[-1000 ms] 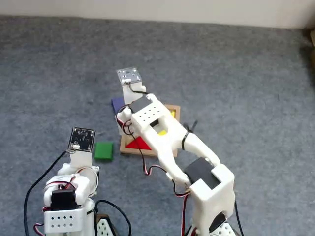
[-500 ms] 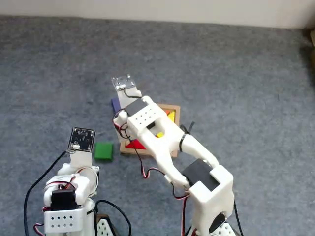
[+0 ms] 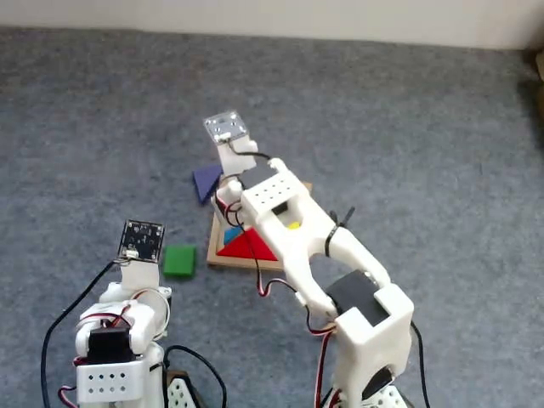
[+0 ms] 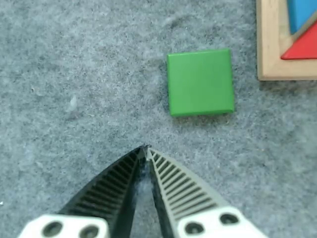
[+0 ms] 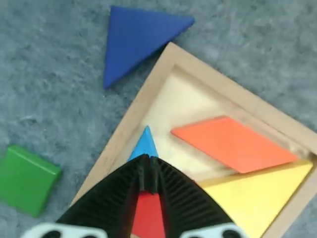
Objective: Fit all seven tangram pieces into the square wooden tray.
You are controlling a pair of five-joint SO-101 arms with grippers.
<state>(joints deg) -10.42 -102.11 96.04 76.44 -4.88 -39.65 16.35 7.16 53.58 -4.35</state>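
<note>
Black right gripper point(image 5: 147, 166): jaws closed tip to tip with nothing between them. It hangs over the square wooden tray point(image 5: 143, 99), above the spot where the light blue triangle meets the red triangle.
Right arm point(image 3: 293, 234): white. In the high view it crosses the tray from 5 o'clock toward 11 o'clock and covers much of it.
Left gripper point(image 4: 144, 151): dark jaws closed and empty, over bare carpet. The green square lies beyond its tips, apart from them.
Left arm point(image 3: 119, 331): white, at 7 o'clock from the tray and well apart from it.
Light blue triangle point(image 5: 145, 144): inside the tray, against the rim at 8 o'clock in the high view, partly hidden under the right gripper.
Red triangle point(image 3: 248, 246): inside the tray at 6 to 7 o'clock, touching the light blue triangle.
Orange parallelogram point(image 5: 233, 144): flat inside the tray, one short edge along the yellow triangle.
Yellow triangle point(image 5: 257, 198): flat inside the tray, just beside the orange parallelogram.
Tray floor: bare wood between the orange parallelogram and the corner nearest the dark blue triangle.
Dark blue triangle point(image 5: 133, 39): outside the tray on the carpet, just beside its 11 o'clock corner.
Green square point(image 4: 200, 82): outside the tray on the carpet, at 9 o'clock near the rim, not touching it.
Grey carpet point(image 3: 408, 127): lies under everything listed.
</note>
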